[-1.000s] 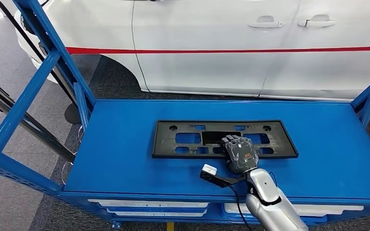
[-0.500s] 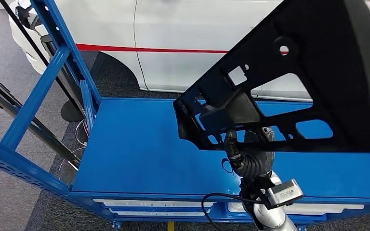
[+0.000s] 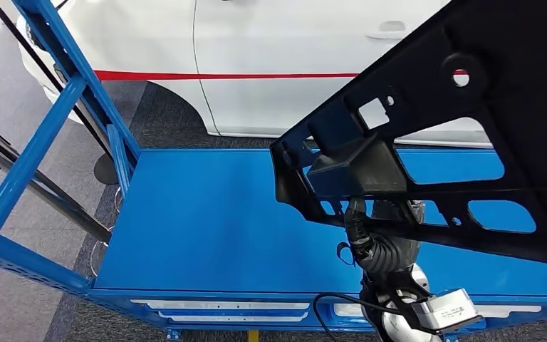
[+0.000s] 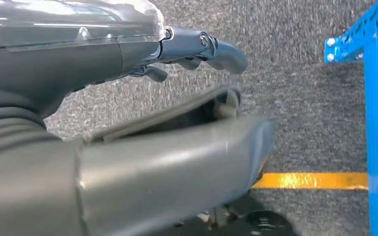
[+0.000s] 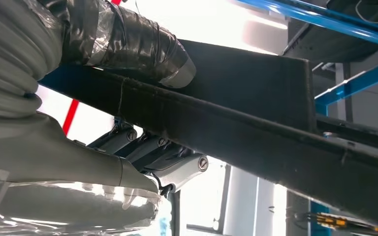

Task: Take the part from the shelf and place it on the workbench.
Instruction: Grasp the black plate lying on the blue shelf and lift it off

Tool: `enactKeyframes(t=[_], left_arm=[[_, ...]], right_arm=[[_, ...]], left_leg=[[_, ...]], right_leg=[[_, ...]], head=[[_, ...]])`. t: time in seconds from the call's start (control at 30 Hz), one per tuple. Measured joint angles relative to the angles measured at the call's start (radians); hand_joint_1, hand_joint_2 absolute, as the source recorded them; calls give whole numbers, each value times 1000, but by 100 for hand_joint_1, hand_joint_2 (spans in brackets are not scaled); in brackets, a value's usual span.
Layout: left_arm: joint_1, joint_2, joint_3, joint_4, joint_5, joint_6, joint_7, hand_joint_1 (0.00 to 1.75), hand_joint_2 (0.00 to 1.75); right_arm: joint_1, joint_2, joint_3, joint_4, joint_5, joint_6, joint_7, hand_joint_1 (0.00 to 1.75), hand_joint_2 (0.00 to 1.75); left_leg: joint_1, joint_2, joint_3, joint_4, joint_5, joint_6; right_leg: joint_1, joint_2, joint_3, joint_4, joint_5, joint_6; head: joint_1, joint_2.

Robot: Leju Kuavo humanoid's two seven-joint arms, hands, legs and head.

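At the bottom right of the head view the right arm (image 3: 399,313) is seen rising from below, a small white-labelled module at its wrist and a black cable looped beside it. Above it the right hand (image 3: 384,239) is raised under the part (image 3: 470,142), a large black plastic panel with rectangular cut-outs and round holes, held tilted and lifted clear of the shelf (image 3: 206,228), filling the upper right of the frame. In the right wrist view the taped thumb (image 5: 142,46) is pressed on one face of the part's edge and the fingers (image 5: 172,160) are curled against the other face, so the panel is gripped between them. In the left wrist view the left hand (image 4: 128,128) is seen hanging over grey carpet beside a blue post and a yellow floor line, fingers loosely extended, nothing held. Farther off, the blue shelf frame (image 3: 50,121) stands at the left, and beyond it a white car (image 3: 271,64) with a red stripe is parked.
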Motion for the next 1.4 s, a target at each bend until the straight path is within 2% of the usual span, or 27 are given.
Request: enactKeyframes(t=[0.03, 0.07, 0.1, 0.17, 0.2, 0.27, 0.37, 0.43, 0.5, 0.53, 0.57, 0.6, 0.63, 0.7, 0.77, 0.87, 0.93, 1.0, 1.03, 1.07, 1.1, 1.17, 1.23, 1.27, 1.3, 1.37, 1.4], left_arm=[[1, 0, 1, 0, 1, -3, -1, 0, 175], [2, 0, 3, 0, 2, -5, -2, 0, 175], [3, 0, 6, 0, 3, -5, -2, 0, 175], [3, 0, 16, 0, 3, -4, -2, 0, 175], [2, 0, 20, 0, 3, -4, 0, 0, 175], [1, 0, 28, 0, 2, -2, 3, 0, 175], [2, -1, 35, 0, -1, -6, 7, 0, 175], [1, -2, 40, 0, -3, -10, 7, 0, 175], [0, -2, 46, 0, -3, -11, 7, 0, 175], [0, -2, 48, 0, -3, -12, 7, 0, 175], [0, -2, 49, 0, -3, -12, 7, 0, 175], [0, -2, 50, 0, -3, -12, 7, 0, 175], [0, -3, 50, 0, -3, -12, 7, 0, 175], [0, -4, 51, 0, -5, -13, 7, 0, 175], [-1, -4, 52, 0, -7, -13, 6, 0, 175], [1, -4, 55, 0, -9, -12, 6, 0, 175], [2, -4, 57, 0, -11, -12, 7, 0, 175], [2, -6, 57, 0, -15, -12, 7, 0, 175], [2, -6, 57, 0, -16, -11, 7, 0, 175], [2, -7, 57, 0, -18, -11, 7, 0, 175], [2, -8, 57, 0, -18, -11, 8, 0, 175], [1, -8, 57, 0, -18, -11, 8, 0, 175], [-1, -8, 58, -2, -18, -11, 9, 0, 175], [-1, -10, 59, -3, -18, -10, 10, 0, 175], [-2, -11, 60, -4, -18, -10, 12, 0, 175], [-1, -15, 65, -4, -19, -10, 17, 0, 175], [0, -17, 67, -4, -19, -10, 19, 0, 175]], right_arm=[[2, 0, 0, 0, -13, 8, 4, 175, 175], [5, 0, 0, 0, -34, 21, 12, 175, 175], [8, 0, 0, 0, -63, 37, 23, 175, 175], [16, 0, -1, 0, -126, 76, 42, 175, 175], [21, 0, -3, 1, -151, 93, 48, 175, 175], [34, 0, -7, 3, -172, 119, 53, 175, 175], [61, 0, -10, 11, -190, 159, 54, 175, 175], [80, 0, -12, 17, -206, 182, 53, 175, 175], [99, 0, -14, 22, -213, 193, 51, 175, 175], [107, 0, -15, 25, -215, 196, 51, 175, 175], [114, 0, -15, 28, -216, 197, 51, 175, 175], [119, 0, -16, 31, -216, 198, 51, 175, 175], [122, 0, -16, 32, -217, 198, 51, 175, 175], [123, 0, -17, 34, -217, 202, 47, 175, 175], [126, 0, -17, 33, -216, 209, 39, 175, 175], [134, 0, -20, 33, -218, 220, 27, 175, 175], [141, 1, -21, 32, -218, 225, 21, 175, 175], [148, 1, -21, 31, -217, 229, 16, 175, 175], [152, 1, -21, 31, -216, 232, 15, 175, 175], [155, 1, -21, 31, -215, 234, 15, 175, 175], [157, 1, -21, 31, -214, 236, 14, 175, 175], [162, 1, -21, 31, -211, 236, 14, 175, 175], [168, 1, -23, 31, -208, 236, 18, 175, 175], [174, 1, -25, 32, -208, 236, 20, 175, 175], [181, 1, -29, 32, -208, 236, 22, 175, 175], [196, 1, -37, 34, -209, 237, 23, 175, 175], [203, 1, -42, 34, -209, 237, 22, 175, 175]], left_leg=[[1, 0, -26, 50, -14, -2], [2, 0, -36, 68, -8, -4], [2, 0, -26, 44, 17, -3], [2, 1, 31, -85, 87, 2], [0, 1, 59, -145, 109, 7], [-4, 0, 81, -196, 122, 15], [0, 0, 81, -206, 134, 30], [5, 3, 79, -217, 145, 43], [4, 4, 68, -215, 151, 48], [3, 5, 61, -212, 153, 48], [3, 5, 54, -208, 155, 48], [3, 5, 47, -204, 157, 47], [4, 5, 41, -199, 159, 45], [3, 4, 32, -192, 163, 37], [1, 3, 26, -189, 172, 25], [2, 2, 18, -189, 181, 3], [5, 2, -1, -146, 128, -6], [6, 3, -35, -33, 33, -10], [6, 3, -49, 28, 0, -11], [6, 3, -51, 70, -13, -11], [6, 3, -37, 79, -2, -9], [3, 3, 43, -4, 48, 2], [-5, 3, 144, -149, 63, 17], [-9, 3, 174, -199, 60, 22], [-12, 2, 187, -226, 55, 25], [-12, 3, 181, -240, 72, 31], [-10, 6, 175, -247, 84, 36]], right_leg=[[1, -1, 0, 1, -1, -1], [1, -1, 0, 3, -2, -1], [1, 0, 1, 5, -4, -1], [1, 1, 2, 11, -9, 4], [3, 1, 1, 15, -12, 8], [5, 1, -2, 20, -12, 17], [6, 2, -5, 26, -17, 32], [6, 3, -24, 81, -69, 40], [2, 3, -66, 197, -145, 46], [0, 3, -84, 250, -169, 49], [-3, 3, -89, 277, -174, 52], [-5, 3, -76, 268, -161, 54], [-8, 2, -44, 221, -134, 55], [-10, 3, 36, 89, -88, 54], [-5, 5, 70, 21, -73, 47], [-2, 4, 55, 14, -57, 27], [-6, 0, 39, 10, -39, 8], [-2, -3, 17, 11, -22, -4], [1, -4, 4, 12, -13, -6], [4, -4, -9, 15, -5, -7], [6, -5, -22, 17, 3, -7], [11, -5, -44, 22, 18, -6], [15, -5, -58, 26, 33, 0], [14, -6, -61, 25, 40, 5], [13, -7, -62, 24, 48, 12], [9, -9, -62, 20, 59, 24], [9, -7, -67, 26, 47, 31]], head=[[0, 0], [0, 0], [0, 0], [0, 0], [0, 0], [0, 0], [0, 0], [1, 0], [2, 0], [2, 0], [2, 0], [2, 0], [2, 0], [2, 0], [2, 0], [1, 0], [1, 0], [1, 0], [1, 0], [1, 0], [1, 0], [1, 0], [1, 0], [1, 0], [1, 0], [1, 0], [1, 0]])
